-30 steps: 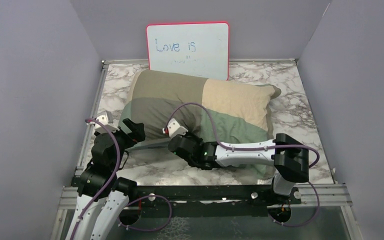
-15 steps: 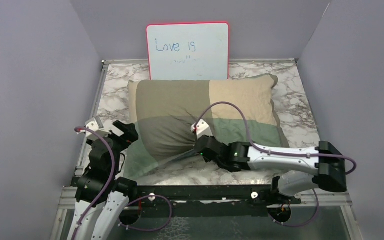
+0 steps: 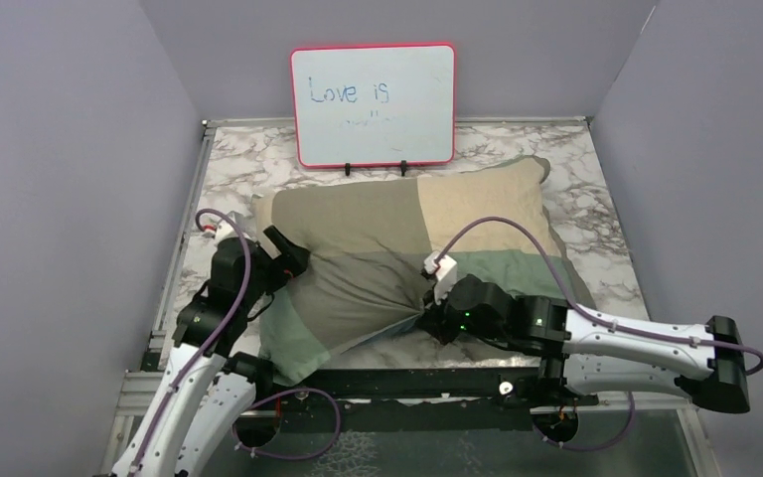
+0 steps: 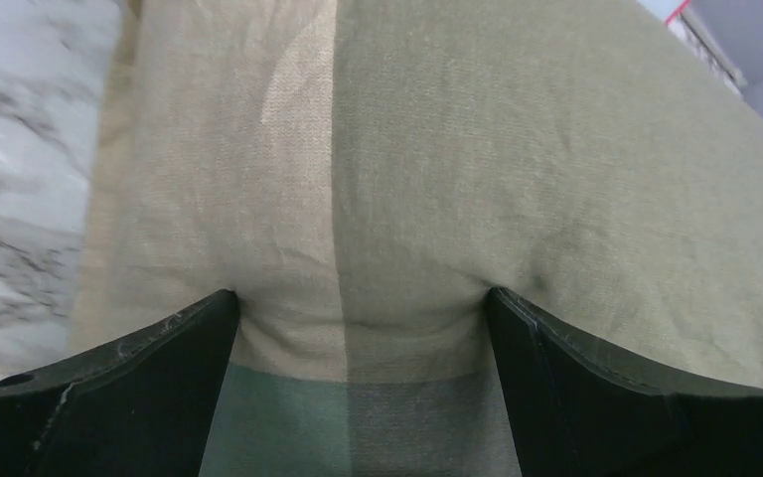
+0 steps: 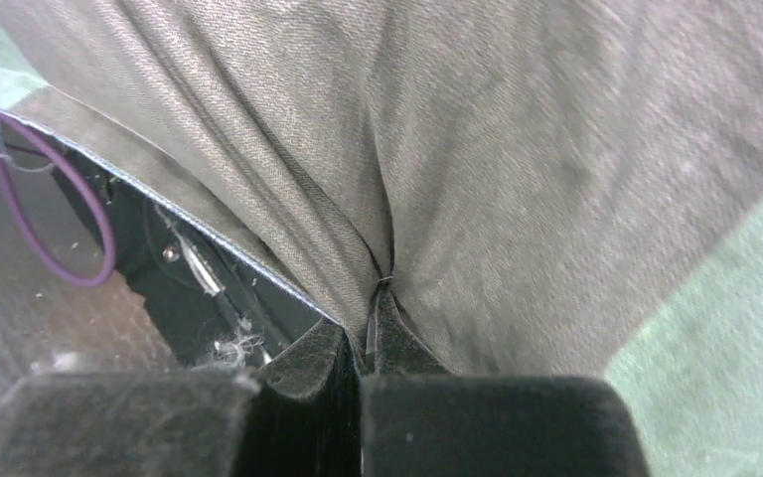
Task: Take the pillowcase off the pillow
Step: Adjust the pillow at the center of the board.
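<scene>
Cloth, matte and finely woven, in big olive, tan and pale green blocks: your pillowcase (image 3: 387,234) lies plump and roughly rectangular across the middle of the marble-patterned tabletop (image 3: 606,229). Its near left corner reaches the near edge. The pillow inside is hidden.

Your right gripper (image 3: 425,320) sits at the middle of the near long side, jaws pinched tight on a fold of the olive fabric, with creases fanning out from the pinch. Your left gripper (image 3: 295,260) is spread wide over the left end, both fingers (image 4: 139,388) pressing into the bulging cloth without gripping it.

A second ago the pillowcase lay against the red-framed whiteboard (image 3: 373,99), covering its lower edge. Now it has come toward the near edge, apart from the board, and your right arm has drawn back toward the near right corner.
</scene>
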Robot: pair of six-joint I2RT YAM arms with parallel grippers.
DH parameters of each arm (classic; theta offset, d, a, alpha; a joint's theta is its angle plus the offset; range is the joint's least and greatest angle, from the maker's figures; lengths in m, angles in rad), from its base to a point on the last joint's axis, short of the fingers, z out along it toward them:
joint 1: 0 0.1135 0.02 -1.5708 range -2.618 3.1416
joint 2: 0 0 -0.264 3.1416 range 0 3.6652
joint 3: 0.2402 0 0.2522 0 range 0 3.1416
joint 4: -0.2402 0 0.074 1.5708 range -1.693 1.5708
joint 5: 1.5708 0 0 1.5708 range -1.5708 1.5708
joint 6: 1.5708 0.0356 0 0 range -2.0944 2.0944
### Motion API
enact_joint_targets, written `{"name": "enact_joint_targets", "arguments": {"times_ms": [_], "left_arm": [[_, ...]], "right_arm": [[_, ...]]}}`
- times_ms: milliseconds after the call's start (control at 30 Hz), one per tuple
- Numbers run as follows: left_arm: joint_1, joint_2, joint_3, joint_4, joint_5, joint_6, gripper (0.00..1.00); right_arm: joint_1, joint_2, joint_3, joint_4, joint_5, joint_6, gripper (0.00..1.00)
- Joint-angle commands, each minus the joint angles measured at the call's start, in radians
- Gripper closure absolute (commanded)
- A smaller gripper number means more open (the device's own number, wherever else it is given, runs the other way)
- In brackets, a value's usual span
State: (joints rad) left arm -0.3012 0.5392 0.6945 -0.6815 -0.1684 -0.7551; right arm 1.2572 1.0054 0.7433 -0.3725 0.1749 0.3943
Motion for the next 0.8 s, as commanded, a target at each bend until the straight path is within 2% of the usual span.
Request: {"name": "enact_joint_targets", "arguments": {"times_ms": [0,33,133,167,200,267,333,433,533,633,667,733,767], "left_arm": [[-0.001,0.06,-0.138,0.138,0.315,-0.158,0.11],[-0.001,0.055,-0.175,0.204,0.369,-0.179,0.21],[-0.001,0.018,-0.252,0.35,0.487,-0.245,0.83],[-0.001,0.002,-0.258,0.369,0.507,-0.262,0.99],[-0.001,-0.011,-0.258,0.37,0.521,-0.266,1.0],[-0.001,-0.038,-0.249,0.348,0.557,-0.253,1.0],[-0.001,-0.062,-0.235,0.305,0.595,-0.241,1.0],[-0.001,-0.093,-0.234,0.275,0.671,-0.241,1.0],[-0.001,-0.098,-0.22,0.258,0.734,-0.221,1.0],[-0.002,-0.071,-0.147,0.175,0.741,-0.14,1.0],[-0.002,-0.062,-0.106,0.121,0.705,-0.1,0.91],[-0.002,-0.037,-0.009,0.012,0.608,-0.017,0.52],[-0.001,-0.021,0.042,-0.035,0.556,0.022,0.35]], "right_arm": [[0.011,-0.177,-0.083,-0.044,-0.091,0.16,0.99],[0.011,-0.206,-0.087,-0.067,-0.094,0.179,0.97],[0.011,-0.237,-0.014,-0.19,-0.069,0.232,0.53],[0.011,-0.233,0.031,-0.227,-0.069,0.23,0.44],[0.011,-0.227,0.082,-0.261,-0.07,0.218,0.37],[0.011,-0.199,0.195,-0.301,-0.101,0.171,0.3],[0.011,-0.169,0.305,-0.303,-0.133,0.118,0.29],[0.011,-0.095,0.401,-0.26,-0.096,0.072,0.23],[0.011,0.051,0.478,-0.292,0.07,0.079,0.21],[0.011,0.227,0.504,-0.367,0.301,0.181,0.18],[0.011,0.271,0.496,-0.39,0.353,0.223,0.18],[0.011,0.338,0.461,-0.435,0.394,0.337,0.2],[0.011,0.352,0.423,-0.428,0.376,0.375,0.23]]}}
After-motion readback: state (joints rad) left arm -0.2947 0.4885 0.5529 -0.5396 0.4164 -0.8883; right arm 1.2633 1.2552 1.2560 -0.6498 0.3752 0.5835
